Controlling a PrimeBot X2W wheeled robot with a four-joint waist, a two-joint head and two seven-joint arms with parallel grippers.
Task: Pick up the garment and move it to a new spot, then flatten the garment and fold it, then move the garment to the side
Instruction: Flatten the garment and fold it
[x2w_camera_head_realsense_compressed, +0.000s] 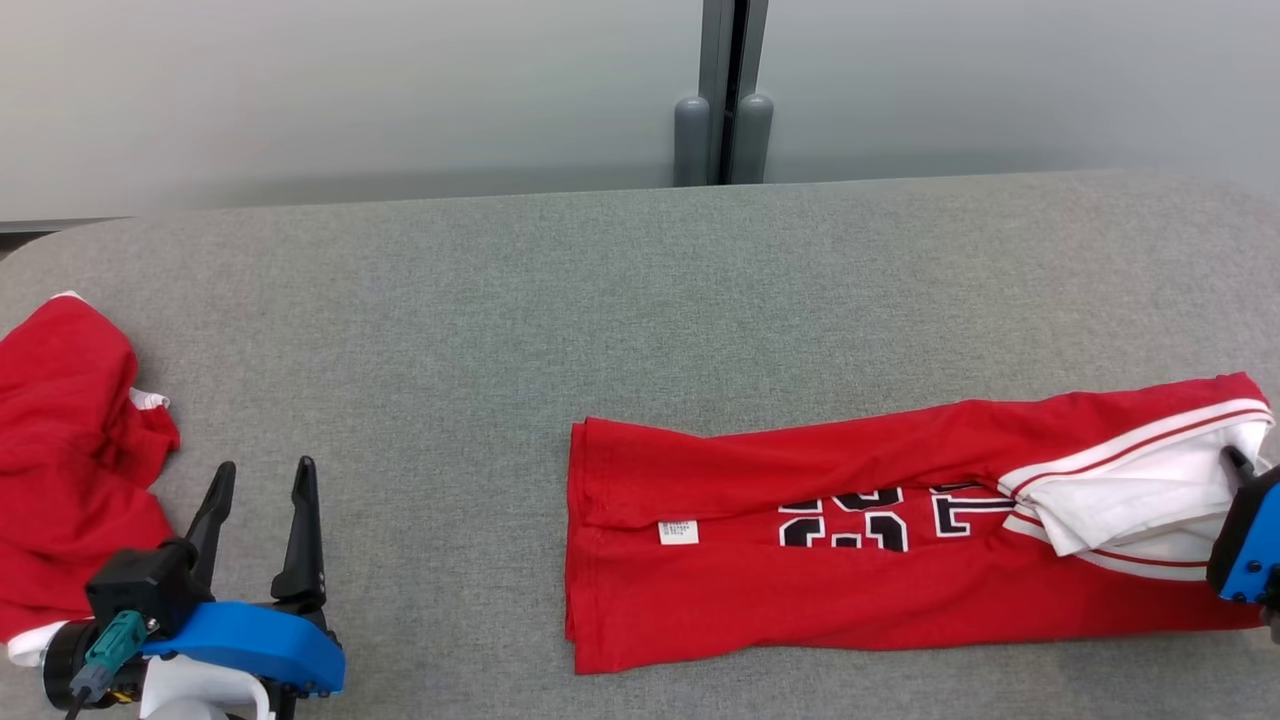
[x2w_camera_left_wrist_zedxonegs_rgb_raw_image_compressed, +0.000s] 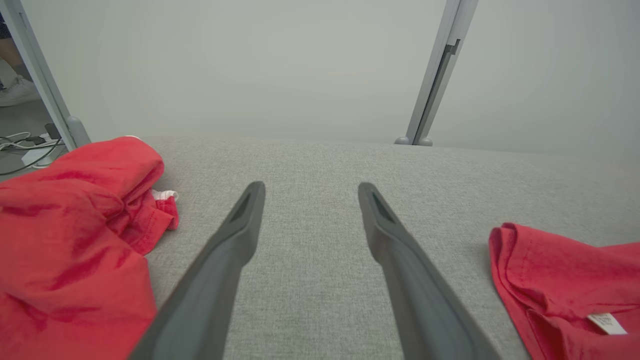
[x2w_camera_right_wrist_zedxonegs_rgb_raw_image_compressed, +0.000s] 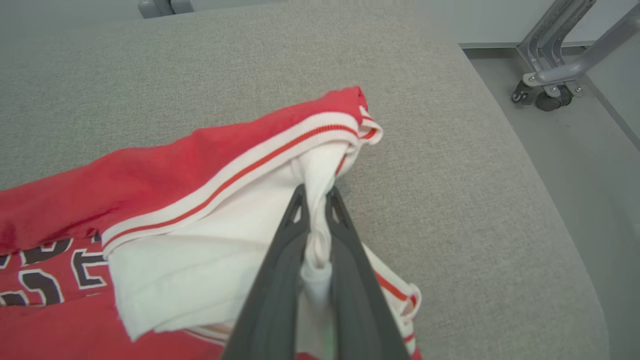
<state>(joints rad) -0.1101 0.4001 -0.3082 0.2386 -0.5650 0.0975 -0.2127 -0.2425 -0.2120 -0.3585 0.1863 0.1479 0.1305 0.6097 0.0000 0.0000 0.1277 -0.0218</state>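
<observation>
Folding looks to be the step in hand: the garment (x2w_camera_head_realsense_compressed: 800, 560), a red jersey with dark numerals, lies as a long doubled band on the right half of the grey counter (x2w_camera_head_realsense_compressed: 500, 350), hem toward the middle. The right tool (x2w_camera_right_wrist_zedxonegs_rgb_raw_image_compressed: 316, 192) is clenched on a bunch of its white sleeve cloth (x2w_camera_right_wrist_zedxonegs_rgb_raw_image_compressed: 210, 260) at the far right end. The left tool (x2w_camera_head_realsense_compressed: 265, 466) hovers released over bare counter, well apart from the garment and just beside a second red heap (x2w_camera_head_realsense_compressed: 70, 440). The next move probably calls for carrying the pinched end leftward over the band toward the hem, low enough that the layers below do not drag; it could instead be the start of the shift aside.

The right wrist view shows the pinch itself, cloth squeezed between the fingers, where the head view gives little more than a blue housing at the frame edge. The left wrist view adds the hem's stacked layers and the label (x2w_camera_left_wrist_zedxonegs_rgb_raw_image_compressed: 606, 323) from the side.
</observation>
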